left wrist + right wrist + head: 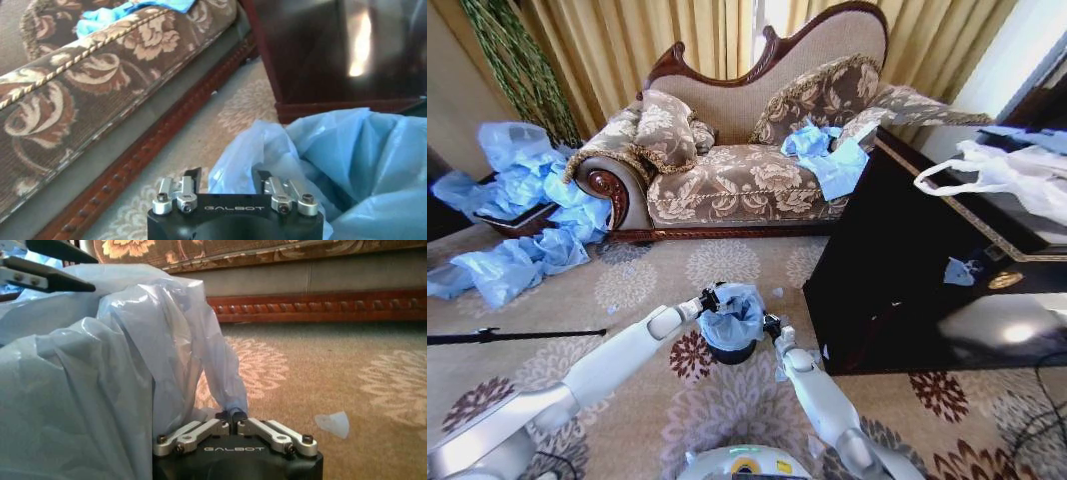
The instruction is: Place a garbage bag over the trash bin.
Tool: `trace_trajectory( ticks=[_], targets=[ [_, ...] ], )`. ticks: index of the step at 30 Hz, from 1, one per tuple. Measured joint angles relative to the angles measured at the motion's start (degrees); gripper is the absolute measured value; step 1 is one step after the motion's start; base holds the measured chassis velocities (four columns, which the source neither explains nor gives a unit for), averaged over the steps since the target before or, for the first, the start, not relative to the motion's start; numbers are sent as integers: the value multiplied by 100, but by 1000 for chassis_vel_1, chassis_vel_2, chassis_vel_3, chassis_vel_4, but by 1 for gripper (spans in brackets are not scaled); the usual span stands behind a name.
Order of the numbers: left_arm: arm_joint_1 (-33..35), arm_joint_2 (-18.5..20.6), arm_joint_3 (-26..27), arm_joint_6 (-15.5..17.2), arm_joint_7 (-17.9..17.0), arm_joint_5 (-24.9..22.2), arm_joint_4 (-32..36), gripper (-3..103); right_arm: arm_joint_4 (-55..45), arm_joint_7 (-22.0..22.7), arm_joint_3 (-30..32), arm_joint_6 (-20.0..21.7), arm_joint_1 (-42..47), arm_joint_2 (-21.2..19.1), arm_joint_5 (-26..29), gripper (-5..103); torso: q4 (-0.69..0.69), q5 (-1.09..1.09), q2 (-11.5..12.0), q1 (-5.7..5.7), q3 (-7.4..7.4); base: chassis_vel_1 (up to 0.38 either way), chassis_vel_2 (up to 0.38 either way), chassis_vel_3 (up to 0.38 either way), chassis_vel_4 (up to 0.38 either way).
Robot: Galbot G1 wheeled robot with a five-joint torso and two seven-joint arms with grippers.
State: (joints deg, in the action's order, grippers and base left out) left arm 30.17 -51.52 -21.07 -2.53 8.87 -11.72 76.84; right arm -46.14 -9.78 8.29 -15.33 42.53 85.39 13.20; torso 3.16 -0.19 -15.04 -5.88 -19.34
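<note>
Head view: garbage bag (732, 315) drapes over trash bin (730, 351) on the carpet (727, 400), before the sofa (757, 150)
Left gripper (229, 176): fingers spread wide around bag's rim
Right gripper (233, 416): pinched closed on bag's edge

Left gripper (227, 182) jaws apart, right gripper (233, 416) jaws pinched.

Daylit room; glare on the dark cabinet (987, 335); wide-angle bending at edges.

A home living room: ornate floral sofa (747, 150), gold curtains (627, 40), patterned carpet (727, 400).
</note>
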Motion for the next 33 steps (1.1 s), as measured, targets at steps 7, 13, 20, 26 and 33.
trace_trajectory(
  ticks=[7,13,20,26,33],
  targets=[
    [-20,-84,60,93,-168,-333,-49,33,9,3,-18,-2,-13,-2,6,0,1,-1,0,0,0,0,0,0,0],
    [-95,-140,87,200,-273,-773,-153,6,13,3,-19,-5,-11,-10,3,0,0,0,0,1,0,0,0,0,0],
    [-231,-402,47,192,-246,-849,-669,0,49,-1,-18,-46,-7,-2,2,0,1,-1,0,0,0,0,0,0,0],
    [-509,-577,-81,-14,26,-974,-1423,0,55,-16,-41,-91,3,-2,-5,0,2,1,0,2,2,0,0,0,0],
    [-617,-458,-181,-187,545,-1457,-1623,0,66,-30,-62,-122,24,-11,-7,0,2,0,-1,2,3,0,0,0,0]
  ],
)
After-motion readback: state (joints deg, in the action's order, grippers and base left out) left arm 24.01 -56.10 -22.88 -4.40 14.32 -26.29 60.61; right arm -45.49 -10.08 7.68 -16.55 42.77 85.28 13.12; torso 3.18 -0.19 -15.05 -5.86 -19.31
